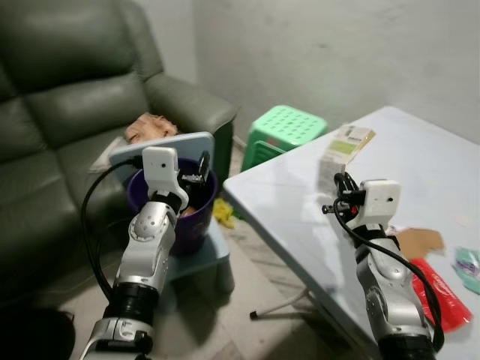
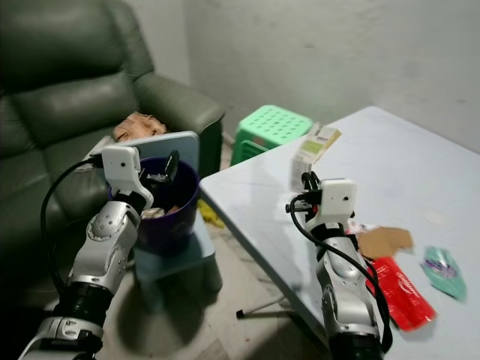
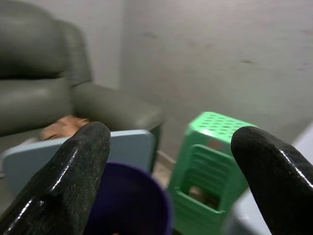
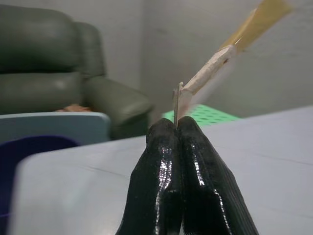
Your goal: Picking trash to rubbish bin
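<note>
Two pincers differ: left pincer (image 1: 201, 174) gapes wide over the purple bin (image 1: 196, 217); right pincer (image 2: 307, 185) pinches the carton (image 2: 313, 152). Lift gently, avoiding tearing.

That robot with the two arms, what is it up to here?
It is clearing trash off a table into a purple bin beside a green-grey armchair. Its right gripper is pinched shut on a small cardboard box, held just above the table. Its left gripper hangs open over the bin, which already holds some rubbish. A red wrapper, a piece of brown cardboard and a teal packet lie on the table.
</note>
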Tool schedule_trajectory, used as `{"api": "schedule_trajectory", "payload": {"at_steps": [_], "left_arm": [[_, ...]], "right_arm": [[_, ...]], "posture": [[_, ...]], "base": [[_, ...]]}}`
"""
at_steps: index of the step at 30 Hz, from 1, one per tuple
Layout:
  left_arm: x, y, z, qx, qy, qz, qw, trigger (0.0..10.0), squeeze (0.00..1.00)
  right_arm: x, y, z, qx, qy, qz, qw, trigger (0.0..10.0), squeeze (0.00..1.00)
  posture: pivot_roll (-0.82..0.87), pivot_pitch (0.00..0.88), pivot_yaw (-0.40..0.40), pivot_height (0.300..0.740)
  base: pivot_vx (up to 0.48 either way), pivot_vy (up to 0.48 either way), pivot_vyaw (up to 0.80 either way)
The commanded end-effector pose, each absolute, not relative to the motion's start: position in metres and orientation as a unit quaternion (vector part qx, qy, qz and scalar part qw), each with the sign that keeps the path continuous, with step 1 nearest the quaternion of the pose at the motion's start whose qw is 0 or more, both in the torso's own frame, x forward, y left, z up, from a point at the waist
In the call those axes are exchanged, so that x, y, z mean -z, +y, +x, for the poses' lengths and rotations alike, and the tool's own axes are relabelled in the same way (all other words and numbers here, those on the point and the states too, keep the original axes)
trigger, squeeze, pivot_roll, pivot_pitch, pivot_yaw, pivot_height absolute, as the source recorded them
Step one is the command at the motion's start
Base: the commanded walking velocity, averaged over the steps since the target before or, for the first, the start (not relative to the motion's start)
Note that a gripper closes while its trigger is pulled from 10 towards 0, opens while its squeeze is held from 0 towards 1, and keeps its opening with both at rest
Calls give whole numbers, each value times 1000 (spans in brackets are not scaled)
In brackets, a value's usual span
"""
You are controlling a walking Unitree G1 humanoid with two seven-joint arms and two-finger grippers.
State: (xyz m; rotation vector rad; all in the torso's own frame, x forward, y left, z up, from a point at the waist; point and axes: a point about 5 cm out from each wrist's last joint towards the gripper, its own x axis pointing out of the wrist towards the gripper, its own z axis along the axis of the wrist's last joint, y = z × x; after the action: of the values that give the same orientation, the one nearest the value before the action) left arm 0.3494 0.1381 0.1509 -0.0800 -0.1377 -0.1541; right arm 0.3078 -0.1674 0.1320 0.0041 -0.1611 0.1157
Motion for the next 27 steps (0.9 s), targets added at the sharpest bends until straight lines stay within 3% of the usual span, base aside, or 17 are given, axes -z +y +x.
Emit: {"api": "schedule_trajectory", "payload": {"at_steps": [1,27], "left_arm": [[-154,134,349,83,-73,-39,993,10000,0],[-150,133,344,86,-72,-43,993,10000,0]], "right_arm": [[-133,-172,308,-56,-79,-6,995,10000,0],[-133,-172,307,-67,-71,-9,995,10000,0]], "posture": [[-10,0,-74,740],[-8,0,-89,740]], "base": [[0,0,800],[0,0,800]]}}
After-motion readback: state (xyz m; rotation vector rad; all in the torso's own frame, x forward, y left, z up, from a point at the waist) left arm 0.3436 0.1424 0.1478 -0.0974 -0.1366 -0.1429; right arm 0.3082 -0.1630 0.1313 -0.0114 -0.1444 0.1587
